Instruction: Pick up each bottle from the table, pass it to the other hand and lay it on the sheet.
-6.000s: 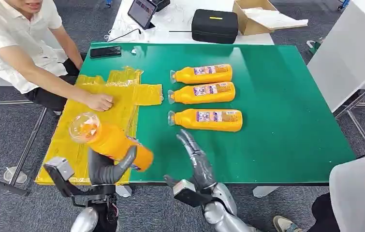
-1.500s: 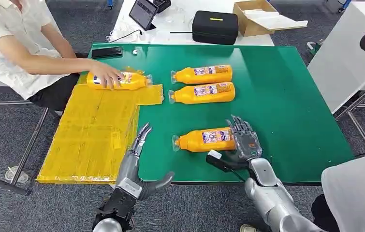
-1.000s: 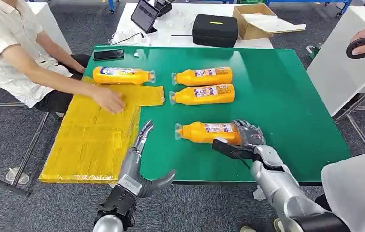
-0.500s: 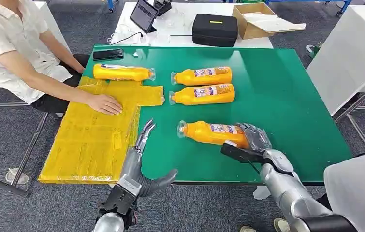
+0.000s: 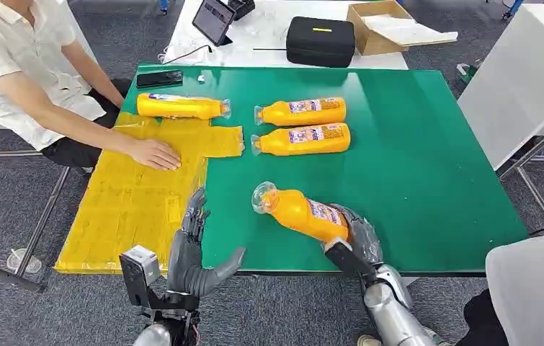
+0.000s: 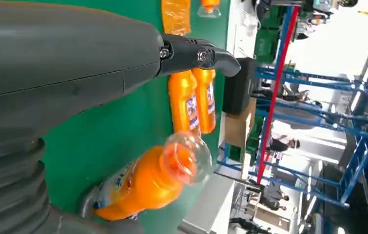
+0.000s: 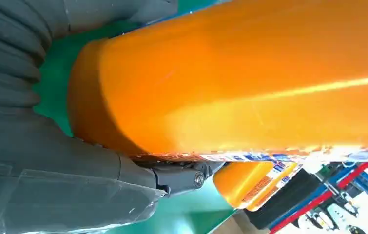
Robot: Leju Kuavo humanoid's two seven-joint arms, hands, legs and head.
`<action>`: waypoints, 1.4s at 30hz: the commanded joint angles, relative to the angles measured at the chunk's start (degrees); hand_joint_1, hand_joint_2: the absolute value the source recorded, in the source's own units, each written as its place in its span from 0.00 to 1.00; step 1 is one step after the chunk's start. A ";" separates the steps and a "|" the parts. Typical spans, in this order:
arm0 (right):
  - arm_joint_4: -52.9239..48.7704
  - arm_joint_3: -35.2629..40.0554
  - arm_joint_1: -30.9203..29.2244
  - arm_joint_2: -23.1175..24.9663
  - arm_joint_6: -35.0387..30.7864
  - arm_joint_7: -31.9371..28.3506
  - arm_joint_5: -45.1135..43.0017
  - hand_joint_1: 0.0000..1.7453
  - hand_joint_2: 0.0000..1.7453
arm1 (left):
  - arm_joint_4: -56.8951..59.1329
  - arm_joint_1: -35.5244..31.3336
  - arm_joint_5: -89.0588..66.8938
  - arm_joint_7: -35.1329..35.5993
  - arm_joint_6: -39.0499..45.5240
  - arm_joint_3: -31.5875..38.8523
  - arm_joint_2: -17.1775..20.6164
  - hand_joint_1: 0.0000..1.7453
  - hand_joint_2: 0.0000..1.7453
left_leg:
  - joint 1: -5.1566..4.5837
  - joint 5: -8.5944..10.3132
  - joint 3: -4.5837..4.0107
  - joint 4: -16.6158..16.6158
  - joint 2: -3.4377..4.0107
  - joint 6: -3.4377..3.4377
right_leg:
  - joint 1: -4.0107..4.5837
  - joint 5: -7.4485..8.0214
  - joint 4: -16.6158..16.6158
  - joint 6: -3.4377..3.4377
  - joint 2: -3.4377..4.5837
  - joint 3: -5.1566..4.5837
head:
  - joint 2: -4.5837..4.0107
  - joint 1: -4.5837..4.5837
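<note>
Head view: my right hand [image 5: 355, 238] grips an orange bottle [image 5: 299, 212] at its base end, with the fingers wrapped around the body. This bottle is tilted, its clear cap end raised above the green tabletop [image 5: 413, 144] and pointing toward the yellow sheet [image 5: 139, 209]. My left hand [image 5: 193, 249] is open and holds nothing; its fingers are spread and extended over the tabletop edge just beside the sheet's near corner. Two more orange bottles [image 5: 300, 111] [image 5: 300, 139] lie side by side on the tabletop, beyond the held bottle and just beside the sheet's far end, caps toward the sheet. A fourth bottle [image 5: 181, 106] lies at the sheet's far edge. A person's hand [image 5: 155, 153] rests flat on the sheet. Beyond the sheet, a black phone [image 5: 158, 77] lies near the tabletop's far corner. Right wrist view: the held bottle's orange body [image 7: 250, 78] sits against my palm, label edge visible. Left wrist view: the held bottle [image 6: 147, 183] appears with its cap toward the camera.
</note>
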 commanded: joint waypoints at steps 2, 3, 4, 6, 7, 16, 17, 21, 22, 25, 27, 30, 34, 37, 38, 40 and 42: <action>-9.17 -0.25 2.90 2.40 -3.82 -0.12 -3.73 1.00 1.00 | -3.60 2.17 0.97 -2.88 3.47 0.85 1.77 0.00 1.00 | -0.05 -0.10 0.02 0.00 0.16 0.04 | -0.04 -0.07 0.03 -0.08 0.08 -0.03 | 0.00 0.00; -9.17 -0.25 2.90 2.40 -3.82 -0.12 -3.73 1.00 1.00 | -3.60 2.17 0.97 -2.88 3.47 0.85 1.77 0.00 1.00 | -0.04 -0.13 0.07 -0.02 0.19 0.05 | -0.02 -0.09 0.02 -0.11 0.08 0.01 | 0.00 -0.02; -9.17 -0.25 2.90 2.40 -3.82 -0.12 -3.73 1.00 1.00 | -3.60 2.17 0.97 -2.88 3.47 0.85 1.77 0.00 1.00 | -0.05 -0.09 0.01 -0.02 0.14 0.04 | -0.03 -0.07 0.01 -0.08 0.05 -0.03 | 0.00 -0.02; -8.79 -0.61 2.62 2.87 -3.91 -0.83 -5.43 1.00 1.00 | -4.09 2.13 -0.24 -4.30 5.61 0.20 2.13 0.00 1.00 | -0.08 -0.07 0.00 -0.04 0.12 0.03 | -0.04 -0.07 0.00 -0.09 0.03 -0.06 | 0.02 0.00; -8.98 -0.35 2.65 3.11 -4.47 -1.45 -6.06 1.00 1.00 | -4.30 1.93 -0.40 -4.67 6.44 -0.32 2.45 0.00 1.00 | -0.08 -0.11 0.06 -0.04 0.17 0.04 | -0.04 -0.08 0.01 -0.11 0.06 -0.01 | 0.00 -0.02; -10.19 5.76 2.61 3.71 -4.70 -2.34 -8.40 1.00 1.00 | -1.45 0.15 2.39 0.20 4.03 -2.48 3.30 0.00 1.00 | -0.05 -0.07 -0.05 -0.03 0.17 0.03 | -0.01 -0.04 0.00 -0.10 0.07 -0.13 | 0.00 -0.02; -10.19 5.76 2.61 3.71 -4.70 -2.34 -8.40 1.00 1.00 | -1.45 0.15 2.39 0.20 4.03 -2.48 3.30 0.00 1.00 | -0.05 -0.07 -0.05 -0.03 0.17 0.03 | -0.01 -0.04 0.00 -0.10 0.07 -0.13 | 0.00 -0.02; -10.13 17.22 -1.96 7.59 -0.57 1.38 -8.26 1.00 1.00 | 5.45 -3.38 3.24 3.28 3.20 -2.06 0.90 0.00 1.00 | -0.04 -0.05 -0.07 -0.05 0.16 0.03 | -0.01 -0.01 -0.03 -0.06 0.09 -0.14 | 0.00 0.00; -10.13 17.22 -1.96 7.59 -0.57 1.38 -8.26 1.00 1.00 | 5.45 -3.38 3.24 3.28 3.20 -2.06 0.90 0.00 1.00 | -0.05 -0.08 0.06 -0.07 0.22 0.05 | 0.00 -0.04 -0.04 -0.11 0.10 -0.04 | 0.00 0.00; -9.97 18.73 -3.15 7.48 -0.38 3.42 -8.87 1.00 1.00 | 4.96 -3.36 5.40 5.23 1.14 -2.21 0.84 0.00 1.00 | -0.05 -0.01 -0.15 -0.01 0.19 0.00 | -0.02 0.01 0.03 -0.05 0.12 -0.26 | 0.02 -0.02; -9.17 20.23 -4.24 7.34 -1.65 4.27 -6.78 1.00 1.00 | 4.30 -3.62 6.32 5.79 0.39 -2.22 0.74 0.00 1.00 | -0.05 0.00 -0.14 -0.01 0.15 0.02 | -0.03 -0.01 0.03 -0.05 0.06 -0.24 | 0.00 -0.02; -8.92 21.93 -4.74 8.13 -0.24 4.41 -7.23 1.00 1.00 | 3.76 -4.33 6.90 6.01 1.45 -1.80 0.25 0.00 1.00 | -0.06 -0.05 -0.07 0.01 0.21 0.05 | -0.02 -0.04 0.04 -0.07 0.10 -0.16 | 0.00 0.00; -8.88 22.27 -4.66 8.13 0.05 4.33 -7.66 1.00 1.00 | 3.85 -4.53 7.48 6.41 1.05 -1.98 0.30 0.00 1.00 | -0.05 0.01 -0.15 -0.03 0.09 0.00 | -0.03 -0.02 0.03 -0.06 0.01 -0.21 | 0.00 -0.02; -7.20 23.83 -5.54 8.30 0.61 4.46 -7.82 1.00 1.00 | 2.65 -4.95 8.67 6.43 -0.08 -2.58 0.53 0.00 1.00 | -0.06 -0.02 -0.06 -0.03 0.10 0.02 | -0.02 -0.05 0.03 -0.09 0.00 -0.13 | 0.00 0.00; -6.60 24.33 -5.88 8.43 0.56 4.46 -7.45 1.00 1.00 | 2.33 -5.09 8.64 6.35 -0.10 -2.74 0.50 0.00 1.00 | -0.05 -0.01 -0.11 -0.01 0.10 0.01 | -0.02 -0.04 0.04 -0.07 0.01 -0.18 | 0.00 0.00; -5.48 25.36 -6.44 8.80 0.35 4.43 -6.83 1.00 1.00 | 1.91 -5.52 8.92 5.98 0.14 -2.53 0.23 0.00 1.00 | -0.05 0.00 -0.17 -0.01 0.13 0.00 | -0.03 -0.01 0.04 -0.05 0.05 -0.25 | 0.00 0.00; -3.64 26.40 -6.85 9.44 0.93 4.35 -7.17 1.00 1.00 | 1.48 -6.07 8.38 3.71 2.43 -1.86 -0.37 0.00 1.00 | -0.05 -0.03 -0.07 0.00 0.16 0.03 | -0.02 -0.04 0.05 -0.09 0.05 -0.16 | 0.02 0.00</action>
